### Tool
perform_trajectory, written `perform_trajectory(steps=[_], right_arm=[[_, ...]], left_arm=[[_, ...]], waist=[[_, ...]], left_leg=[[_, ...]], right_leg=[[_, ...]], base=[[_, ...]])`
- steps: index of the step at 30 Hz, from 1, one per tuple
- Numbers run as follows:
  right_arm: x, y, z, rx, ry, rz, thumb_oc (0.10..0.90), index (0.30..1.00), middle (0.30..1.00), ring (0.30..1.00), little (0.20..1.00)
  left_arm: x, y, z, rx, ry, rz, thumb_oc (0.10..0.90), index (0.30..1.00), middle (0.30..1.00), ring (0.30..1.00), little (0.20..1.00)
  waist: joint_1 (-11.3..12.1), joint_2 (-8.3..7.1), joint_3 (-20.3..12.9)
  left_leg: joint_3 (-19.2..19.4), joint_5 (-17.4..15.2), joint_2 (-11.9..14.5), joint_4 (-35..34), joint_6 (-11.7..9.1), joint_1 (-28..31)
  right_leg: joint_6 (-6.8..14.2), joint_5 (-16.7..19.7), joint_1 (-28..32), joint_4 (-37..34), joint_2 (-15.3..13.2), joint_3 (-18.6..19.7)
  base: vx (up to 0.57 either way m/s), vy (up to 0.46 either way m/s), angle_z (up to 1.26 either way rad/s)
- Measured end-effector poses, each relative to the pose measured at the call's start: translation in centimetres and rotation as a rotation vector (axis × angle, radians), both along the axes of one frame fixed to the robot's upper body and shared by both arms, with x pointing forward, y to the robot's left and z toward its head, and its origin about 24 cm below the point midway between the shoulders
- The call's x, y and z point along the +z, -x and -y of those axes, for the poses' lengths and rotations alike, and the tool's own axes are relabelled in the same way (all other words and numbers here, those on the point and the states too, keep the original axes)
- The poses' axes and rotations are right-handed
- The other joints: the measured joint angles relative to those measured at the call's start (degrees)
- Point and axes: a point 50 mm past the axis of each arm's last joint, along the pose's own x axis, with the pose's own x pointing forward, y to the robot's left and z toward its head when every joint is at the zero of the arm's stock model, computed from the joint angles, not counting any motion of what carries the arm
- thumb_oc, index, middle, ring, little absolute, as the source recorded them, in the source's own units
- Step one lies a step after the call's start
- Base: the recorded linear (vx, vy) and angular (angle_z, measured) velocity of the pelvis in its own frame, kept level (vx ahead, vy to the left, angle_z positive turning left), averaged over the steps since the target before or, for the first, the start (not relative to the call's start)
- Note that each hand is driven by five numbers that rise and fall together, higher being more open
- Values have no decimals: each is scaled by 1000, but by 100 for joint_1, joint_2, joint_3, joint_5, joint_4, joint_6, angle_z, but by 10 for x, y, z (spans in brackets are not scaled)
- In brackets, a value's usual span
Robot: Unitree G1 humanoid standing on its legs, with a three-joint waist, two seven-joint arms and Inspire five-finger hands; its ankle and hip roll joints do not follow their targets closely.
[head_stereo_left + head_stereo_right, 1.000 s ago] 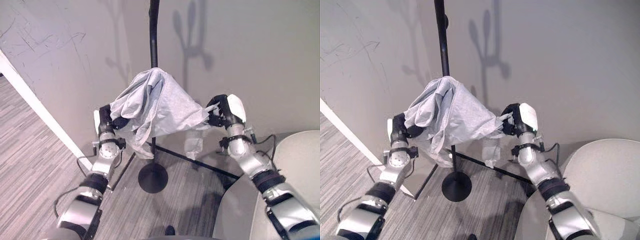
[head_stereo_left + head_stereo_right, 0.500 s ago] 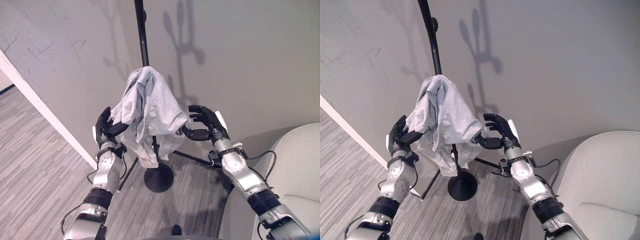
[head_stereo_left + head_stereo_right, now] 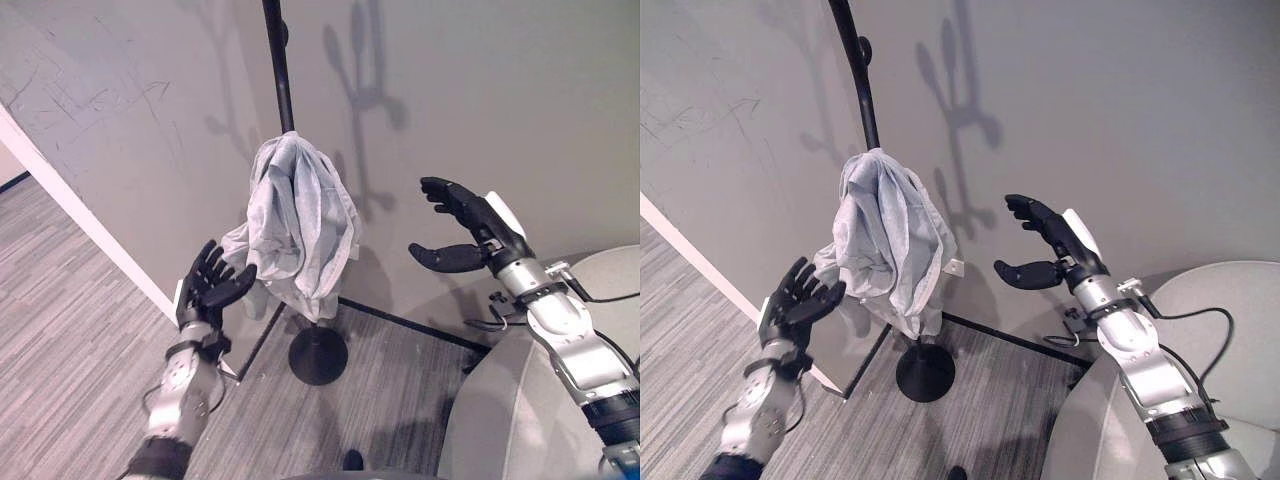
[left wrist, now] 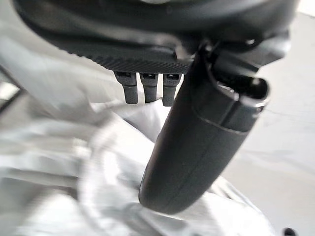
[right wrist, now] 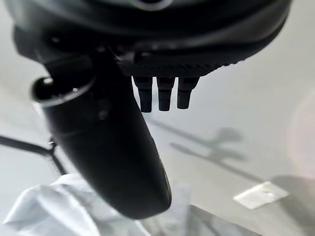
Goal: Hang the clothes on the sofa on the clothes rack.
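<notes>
Both hands have let go and drawn back from the one grey garment [image 3: 296,220], which now hangs bunched on the black clothes rack [image 3: 278,66], draped around its pole above the round base [image 3: 318,354]. Left hand [image 3: 208,286] is just beside the cloth's lower edge, fingers spread and holding nothing; right hand [image 3: 468,228] is well apart, fingers straight and empty. Close behind the rack is the grey wall [image 3: 520,90]. Striped floor [image 3: 70,330] lies open on the left; a pale sofa [image 3: 530,400] bounds the right.
</notes>
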Motion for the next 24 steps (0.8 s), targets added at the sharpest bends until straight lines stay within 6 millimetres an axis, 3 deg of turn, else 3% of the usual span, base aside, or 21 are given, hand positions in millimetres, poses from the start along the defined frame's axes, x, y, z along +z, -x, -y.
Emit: perform_trajectory(steps=[3,5,6,7,8,10,12,15,17,20,24], right_arm=[[-32,17,4,-76,-162,-60,800,900,900,900,900],[-71,31,3,-142,-354,-161,800,900,900,900,900],[-82,36,5,-194,-455,-177,800,900,900,900,900],[-112,46,0,-275,-648,-252,800,900,900,900,900],[-124,52,-1,-309,-720,-287,800,900,900,900,900],[-171,75,-13,-456,-994,-417,800,900,900,900,900],[-198,91,-20,-556,-1116,-501,800,900,900,900,900],[-244,125,-21,-795,-1140,-723,800,900,900,900,900],[-264,149,-25,-913,-1110,-883,800,900,900,900,900],[-278,173,-30,-1016,-1074,-1043,800,900,900,900,900],[-287,205,-36,-1109,-1069,-1171,800,900,900,900,900]], left_arm=[[-17,20,-7,-8,-7,-70,800,900,900,900,900],[-39,32,-11,30,60,-125,800,900,900,900,900],[-47,31,-15,77,113,-132,800,900,900,900,900],[-66,41,-15,222,272,-163,800,900,900,900,900],[-75,48,-15,285,331,-187,800,900,900,900,900],[-109,75,-11,469,476,-336,800,900,900,900,900],[-128,102,-6,518,489,-478,800,900,900,900,900],[-152,139,11,463,432,-779,800,900,900,900,900],[-158,156,19,369,361,-901,800,900,900,900,900],[-160,167,22,299,294,-982,800,900,900,900,900],[-160,171,20,151,159,-1040,800,900,900,900,900]], waist=[[15,-47,96],[38,-116,169],[44,-177,202],[97,-236,222],[112,-247,218],[103,-315,242],[112,-323,278],[81,-332,239],[139,-403,217],[192,-387,176],[273,-306,-98]], left_leg=[[14,-60,-9,188,-2,-120],[-3,-95,-39,536,-25,-382],[-16,-127,-64,748,-66,-461],[-4,-166,-84,1054,-118,-567],[8,-176,-97,1163,-130,-630],[70,-188,-92,1617,-142,-874],[92,-252,-86,1886,-110,-1068],[102,-330,-189,1610,-56,-1126],[-41,-254,-396,753,85,-1078],[-118,-130,-420,44,267,-798],[-55,-7,-480,-78,469,-712]], right_leg=[[-14,-11,-24,2,-2,6],[-14,-10,-82,27,-14,7],[-7,-5,-58,5,-47,-5],[-10,-7,-3,4,-66,-11],[-12,-9,6,4,-68,-12],[-12,-9,2,2,-97,-73],[13,10,-10,2,-125,-198],[-51,-37,-61,-1,-176,-445],[-35,-27,-199,1,-281,-466],[8,3,-179,1,-288,-461],[133,-3,-188,-1,-314,-314]], base=[[-20,0,3],[-37,9,11],[-2,18,6],[0,0,0],[-16,32,5],[-50,69,10],[-74,128,16],[-70,168,45],[-17,181,46],[118,187,22],[96,147,-20]])
